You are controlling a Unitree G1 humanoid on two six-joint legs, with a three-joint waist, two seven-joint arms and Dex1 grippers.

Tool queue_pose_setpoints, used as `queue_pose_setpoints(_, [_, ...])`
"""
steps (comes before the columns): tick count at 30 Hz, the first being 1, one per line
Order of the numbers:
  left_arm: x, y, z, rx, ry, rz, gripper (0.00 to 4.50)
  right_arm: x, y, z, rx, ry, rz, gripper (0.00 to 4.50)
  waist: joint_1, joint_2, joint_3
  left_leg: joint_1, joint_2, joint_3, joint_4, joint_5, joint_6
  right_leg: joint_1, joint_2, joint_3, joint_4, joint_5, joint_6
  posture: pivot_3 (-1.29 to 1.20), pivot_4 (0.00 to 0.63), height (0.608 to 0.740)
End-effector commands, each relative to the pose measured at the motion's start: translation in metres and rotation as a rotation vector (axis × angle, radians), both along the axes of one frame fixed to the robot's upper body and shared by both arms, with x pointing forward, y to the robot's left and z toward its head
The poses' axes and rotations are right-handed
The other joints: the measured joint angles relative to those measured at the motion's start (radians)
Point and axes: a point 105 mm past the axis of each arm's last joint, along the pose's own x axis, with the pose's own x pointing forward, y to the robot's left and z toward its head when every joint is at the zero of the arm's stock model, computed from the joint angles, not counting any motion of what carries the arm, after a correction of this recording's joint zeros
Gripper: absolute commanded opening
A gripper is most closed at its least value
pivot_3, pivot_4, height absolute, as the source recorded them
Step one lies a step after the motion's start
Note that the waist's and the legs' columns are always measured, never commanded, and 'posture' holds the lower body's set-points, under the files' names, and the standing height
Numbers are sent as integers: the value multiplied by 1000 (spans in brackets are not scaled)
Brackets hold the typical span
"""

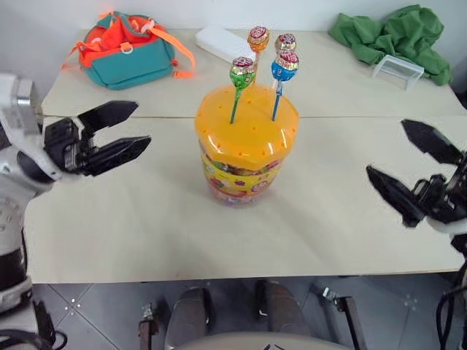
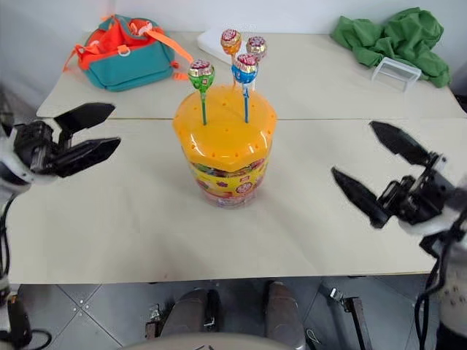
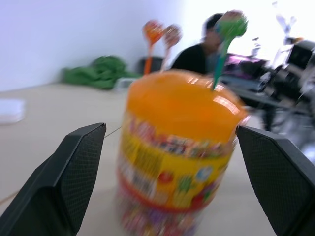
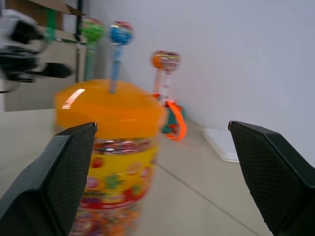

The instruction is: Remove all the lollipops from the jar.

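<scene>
Four small round lollipops in shiny wrappers stand upright with their sticks pushed into holes in the jar's lid: a green-wrapped one on a green stick (image 1: 241, 73) at the near left, a blue-wrapped one on a blue stick (image 1: 284, 67) at the near right, an orange-wrapped one on an orange stick (image 1: 258, 38) behind them, and a fourth on a pale stick (image 1: 285, 42) at the far right. The jar (image 1: 244, 171), a wide clear plastic cylinder with a colourful label band and an orange domed lid dotted with small holes, sits near the middle of the pale bench (image 1: 146, 219). By this look the task has not begun, since all four lollipops are in the lid and none lies on the bench, so all four are left to pull. The left claw (image 1: 120, 135) hovers to the left of the jar with its two black fingers apart and holding nothing; the right claw (image 1: 412, 171) hangs well off to the right, likewise spread and empty. At the far left lies a teal and orange backpack (image 1: 128, 51), a white oblong box (image 1: 219, 42) lies just behind the lollipops, and at the far right a crumpled green cloth (image 1: 394, 33) with a small clear container (image 1: 398, 71) beside it. Nothing stands between either claw and the jar; the close-set sticks seem the only hindrance.
</scene>
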Motion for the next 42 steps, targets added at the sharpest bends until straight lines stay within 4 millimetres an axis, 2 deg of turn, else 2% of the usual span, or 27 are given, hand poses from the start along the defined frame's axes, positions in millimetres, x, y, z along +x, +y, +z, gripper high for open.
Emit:
queue_pose_setpoints(1, [4, -36, 20, -23, -53, -146, 4500, -19, 24, 13, 40, -87, 46, 4474, 6, -1, 0, 0, 0, 0, 1, 0, 0, 0, 0, 0, 0, 0, 0, 0, 150, 740])
queue_pose_setpoints(4, [5, -58, 24, 1, -76, -236, 4500, -18, 31, 16, 76, -126, 31, 4474, 0, -1, -1, -1, -1, 1, 5, 0, 1, 0, 0, 2, 0, 0, 1, 0, 150, 740])
queue_pose_setpoints(9, [5, -77, 28, 39, -92, -312, 4500, -18, 35, 15, 87, -136, 26, 4474, 0, -1, -1, -1, 0, 0, 6, 0, 1, 0, 1, 1, 1, 0, 1, 0, 150, 740])
queue_pose_setpoints(12, [10, -89, 26, 80, -117, -319, 3895, -18, 35, 15, 94, -146, 11, 4500, 2, -1, -1, -2, 0, 0, 7, 0, 1, 0, 1, 1, 1, 0, 1, 0, 150, 740])
queue_pose_setpoints(15, [18, -105, 25, 88, -96, -317, 2990, -18, 35, 15, 94, -148, 6, 4500, 12, -1, -1, -2, -1, 0, 8, -1, 1, 0, 1, 1, 1, 0, 1, 0, 150, 740])
queue_pose_setpoints(20, [18, -109, 25, 92, -102, -333, 1506, -18, 35, 15, 95, -154, 0, 4500, 20, -1, -1, -3, 0, 0, 11, -1, 2, 1, 1, 2, 1, 0, 1, 0, 150, 740])
queue_pose_setpoints(23, [17, -107, 33, 28, -105, -350, 538, -19, 36, 16, 97, -159, 11, 4500, 20, -1, -1, -4, 0, -1, 12, -1, 2, 1, 1, 2, 1, 0, 1, 0, 150, 740])
queue_pose_setpoints(25, [22, -94, 62, -200, -83, -330, 24, -17, 40, 19, 102, -175, 41, 4500, 20, -1, -1, -4, 0, -1, 12, -1, 2, 1, 1, 1, 1, 0, 1, 0, 150, 740])
queue_pose_setpoints(27, [31, -78, 80, -361, -48, -288, 24, -15, 44, 21, 98, -186, 74, 4500, 19, -2, 0, -4, 0, -1, 14, -1, 3, 1, 0, 1, 2, 0, 1, 0, 150, 740])
queue_pose_setpoints(30, [48, -30, 85, -501, 42, -118, 24, -14, 56, 20, 29, -197, 202, 4500, 10, -1, 0, -3, 0, -2, 13, -2, 3, 2, 0, 1, 2, 0, 1, 0, 150, 740])
queue_pose_setpoints(31, [53, -17, 77, -486, 73, -47, 24, -15, 59, 19, -1, -193, 245, 4500, 4, -1, 0, -1, 0, -2, 12, -2, 3, 3, 1, 1, 2, 1, 1, 0, 150, 740])
queue_pose_setpoints(32, [56, -2, 59, -407, 90, 53, 24, -16, 63, 15, -41, -182, 296, 4500, -6, -1, -1, 0, 0, -2, 11, -2, 3, 3, 1, 1, 2, 1, 1, 0, 150, 740])
queue_pose_setpoints(33, [58, 12, 40, -323, 122, 143, 24, -17, 66, 11, -86, -166, 348, 4500, -11, 0, -1, 0, 1, -1, 10, -2, 3, 3, 1, 1, 2, 1, 1, 0, 150, 740])
queue_pose_setpoints(35, [56, 45, -12, -116, 261, 335, 24, -17, 67, -1, -181, -127, 432, 4500, -14, 0, -1, 3, 1, -1, 5, -2, 3, 3, 1, 1, 2, 0, 1, 0, 150, 740])
queue_pose_setpoints(36, [53, 54, -27, -53, 300, 388, 24, -17, 66, -4, -206, -117, 451, 4500, -17, 0, -1, 3, 1, -1, 4, -2, 3, 3, 1, 1, 2, 0, 1, 0, 150, 740])
queue_pose_setpoints(38, [35, 80, -74, 120, 442, 518, 24, -11, 58, -12, -266, -82, 469, 4500, -11, -3, 0, 3, 0, -1, 2, -2, 3, 2, 1, 0, 1, 0, 1, 0, 150, 740])
queue_pose_setpoints(42, [1, 103, -126, 292, 605, 651, 24, 2, 42, -20, -319, -33, 442, 4500, 10, -5, 0, -1, 1, -2, 7, -5, 4, 3, 0, -1, -2, 0, 1, 0, 150, 740])
